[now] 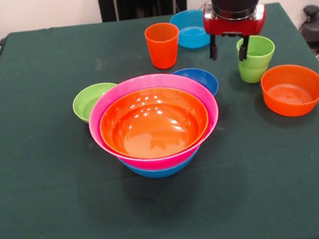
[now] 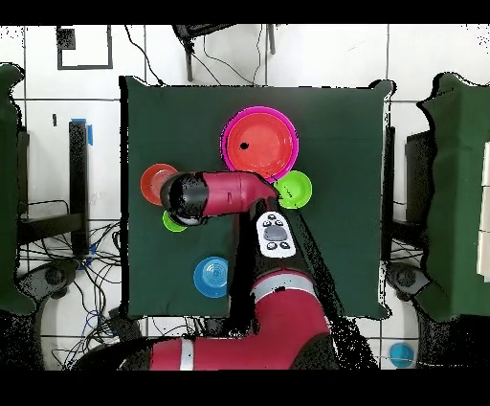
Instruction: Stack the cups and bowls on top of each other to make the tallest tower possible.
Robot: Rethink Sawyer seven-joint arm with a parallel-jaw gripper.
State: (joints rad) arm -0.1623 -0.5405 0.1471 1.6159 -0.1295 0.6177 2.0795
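The tower (image 1: 154, 123) stands mid-table: a large orange bowl nested in a large pink bowl (image 1: 95, 122) on a large blue bowl (image 1: 160, 171). It also shows in the overhead view (image 2: 259, 144). My gripper (image 1: 228, 48) is open and empty, hanging at the far right. Its right finger (image 1: 243, 48) overlaps the left rim of the lime green cups (image 1: 255, 60), which look like two nested. The orange cup (image 1: 162, 44) stands upright to the gripper's left. In the overhead view my wrist (image 2: 187, 196) covers part of the green cups (image 2: 172, 222).
A small lime green bowl (image 1: 90, 100) touches the tower's left side. A small dark blue bowl (image 1: 200, 78) sits behind the tower. A light blue bowl (image 1: 191, 29) lies at the far edge. A small orange bowl (image 1: 293, 89) sits right of the green cups.
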